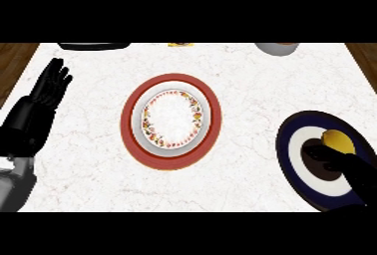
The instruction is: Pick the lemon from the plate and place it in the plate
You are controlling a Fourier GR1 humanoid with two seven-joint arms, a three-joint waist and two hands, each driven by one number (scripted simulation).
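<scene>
my right hand (340, 167) is down on the dark blue plate (293, 149) at the right of the counter, its fingers reaching up against the lemon (339, 141) — whether they're curled round it yet i cannot tell, since the hand covers the lower side of the fruit. the lemon is small, rounded, bright yellow, and lies on the plate's white ring, so nothing is lifted. the red-rimmed plate (131, 117) at the centre waits, well apart — by my reckoning the grasp, carry and set-down all remain. my left hand (50, 84) rests spread by the left edge.
</scene>
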